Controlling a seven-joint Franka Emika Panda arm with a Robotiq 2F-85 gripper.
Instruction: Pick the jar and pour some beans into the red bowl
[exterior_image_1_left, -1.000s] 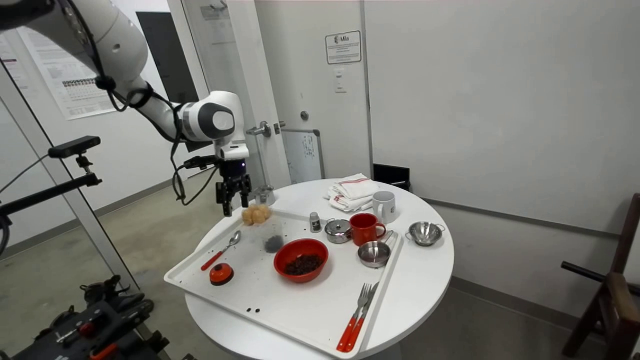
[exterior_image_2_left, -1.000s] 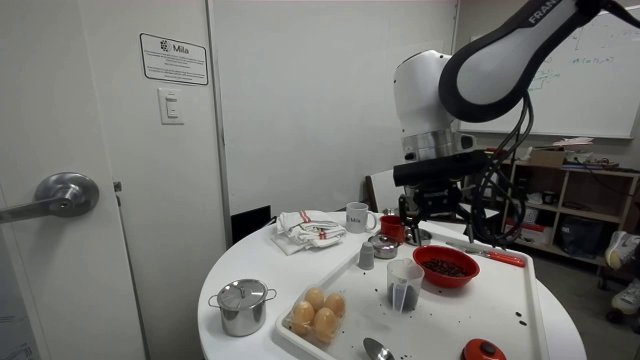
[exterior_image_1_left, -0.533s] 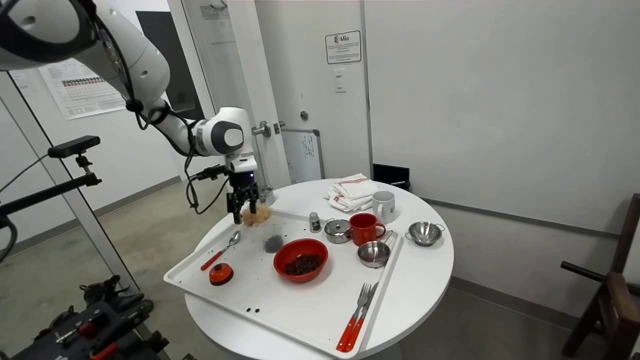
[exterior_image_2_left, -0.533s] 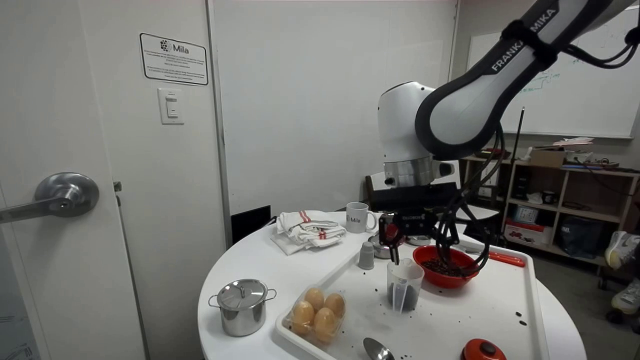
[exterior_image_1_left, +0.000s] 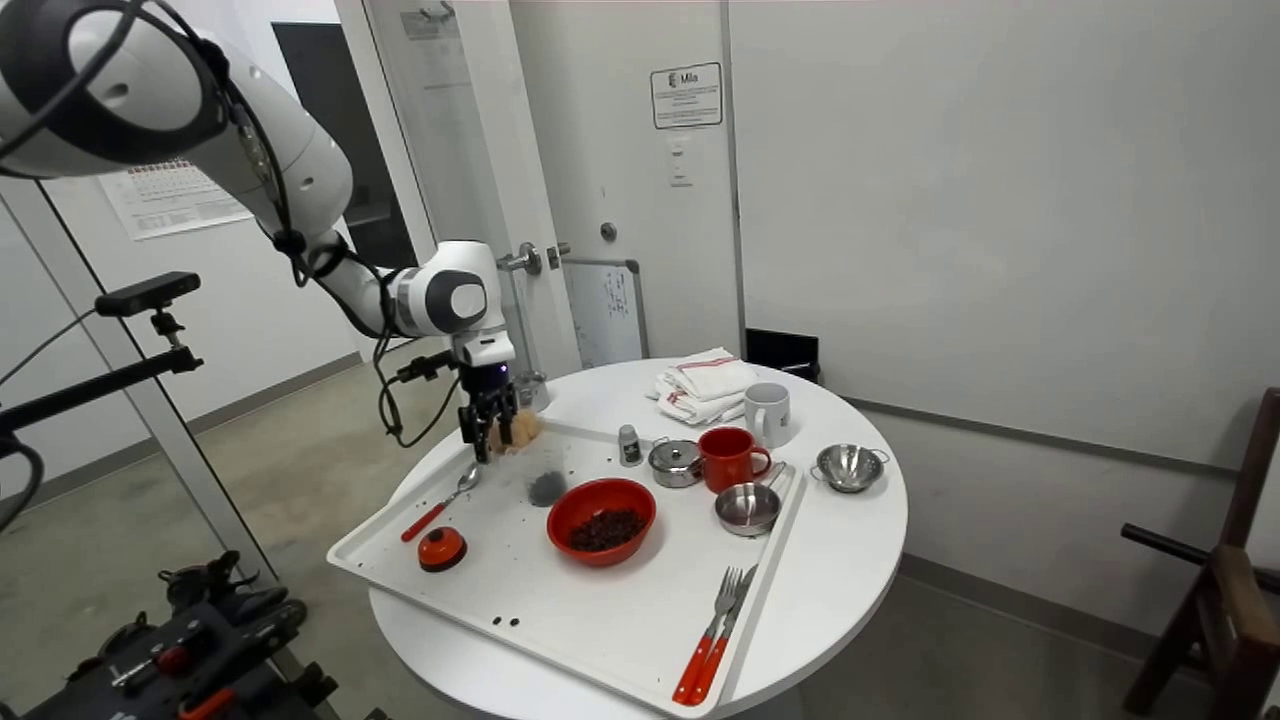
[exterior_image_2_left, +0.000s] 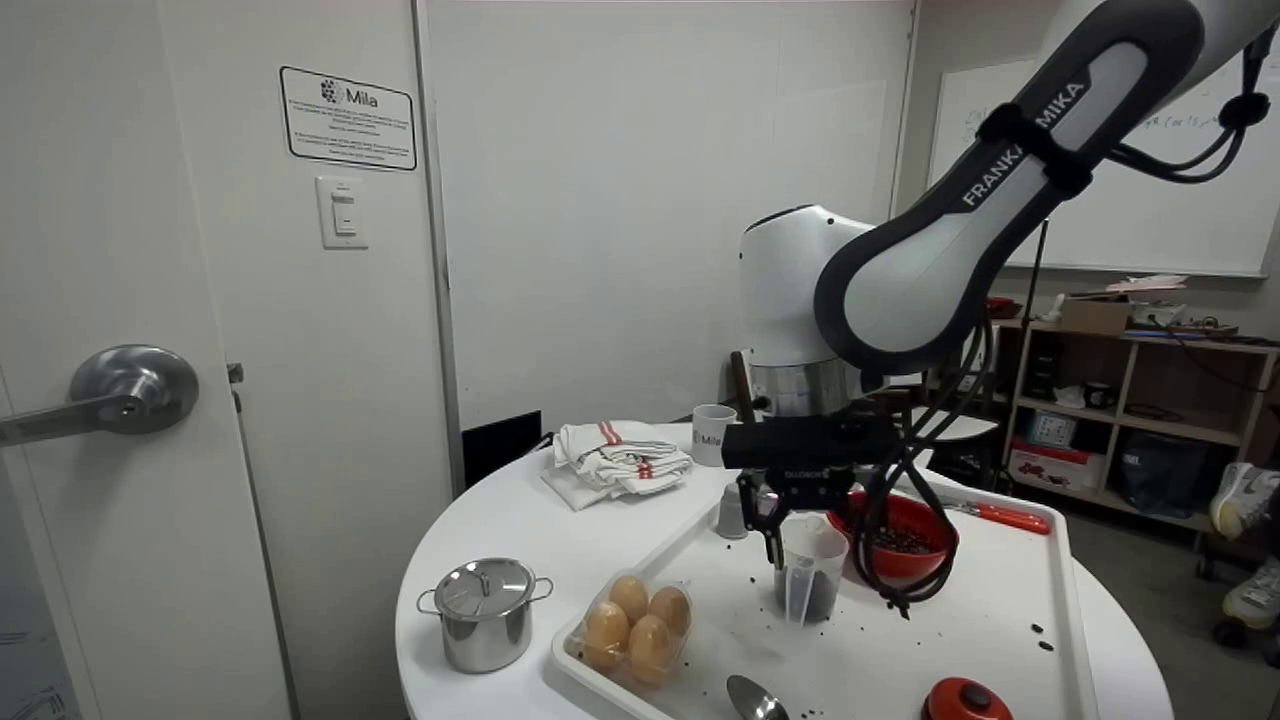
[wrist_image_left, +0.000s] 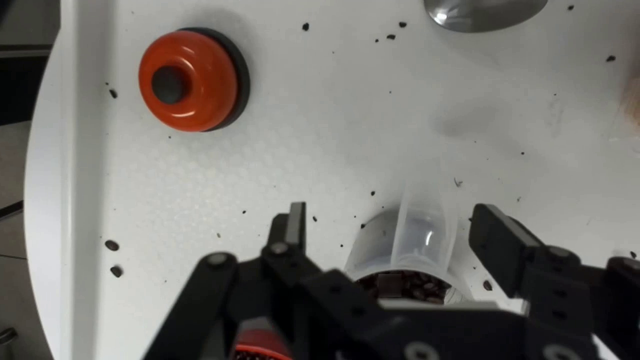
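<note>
The jar (exterior_image_2_left: 812, 575) is a translucent plastic jug with dark beans (wrist_image_left: 425, 286) in its bottom. It stands upright on the white tray and also shows in an exterior view (exterior_image_1_left: 547, 487) and in the wrist view (wrist_image_left: 420, 245). My gripper (exterior_image_1_left: 495, 447) is open and empty, pointing down. In the wrist view the gripper (wrist_image_left: 390, 222) has its fingers spread either side of the jar, with gaps on both sides. The red bowl (exterior_image_1_left: 577, 507) stands beside the jar and holds dark beans; its edge shows at the bottom of the wrist view (wrist_image_left: 262, 345).
The white tray (exterior_image_1_left: 590, 630) also carries a spoon (exterior_image_2_left: 755, 697), a red round object with a black knob (wrist_image_left: 200, 82), eggs in a clear pack (exterior_image_2_left: 645, 635) and a grey shaker (exterior_image_1_left: 629, 446). A red mug (exterior_image_1_left: 728, 460) and metal pans stand beyond the bowl.
The arm has come down and across towards the jar, from well above it to close by it. The gripper stays open. The jar, bowl and other things have not moved.
</note>
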